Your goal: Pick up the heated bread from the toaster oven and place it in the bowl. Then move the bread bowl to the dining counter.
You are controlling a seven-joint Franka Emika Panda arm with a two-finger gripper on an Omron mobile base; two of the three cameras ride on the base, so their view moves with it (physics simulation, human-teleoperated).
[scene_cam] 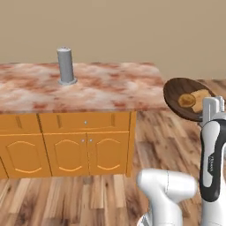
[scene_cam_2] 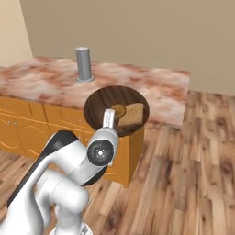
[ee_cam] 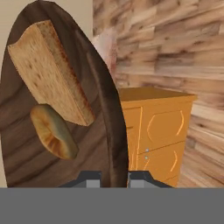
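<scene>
My gripper (scene_cam: 207, 115) (scene_cam_2: 109, 120) (ee_cam: 115, 177) is shut on the rim of the bowl (scene_cam: 175, 93) (scene_cam_2: 102, 106) (ee_cam: 107, 109), a shallow dark-brown wooden dish held tilted in the air. Inside it lie the heated bread (scene_cam: 187, 100) (scene_cam_2: 118, 110) (ee_cam: 53, 131), a small golden bun, and a flat tan slice (scene_cam: 201, 97) (scene_cam_2: 133, 114) (ee_cam: 48, 70) touching it. The bowl hangs over the wooden floor, beside the right end of the dining counter (scene_cam: 101, 86) (scene_cam_2: 46, 80). The toaster oven is out of view.
A grey cylinder (scene_cam: 66, 66) (scene_cam_2: 84, 64) stands upright on the marbled counter towards its back. Orange cabinet doors (scene_cam: 66, 152) (ee_cam: 162, 131) run under the counter. Wooden floor (scene_cam_2: 193, 160) spreads to the right of the counter's end.
</scene>
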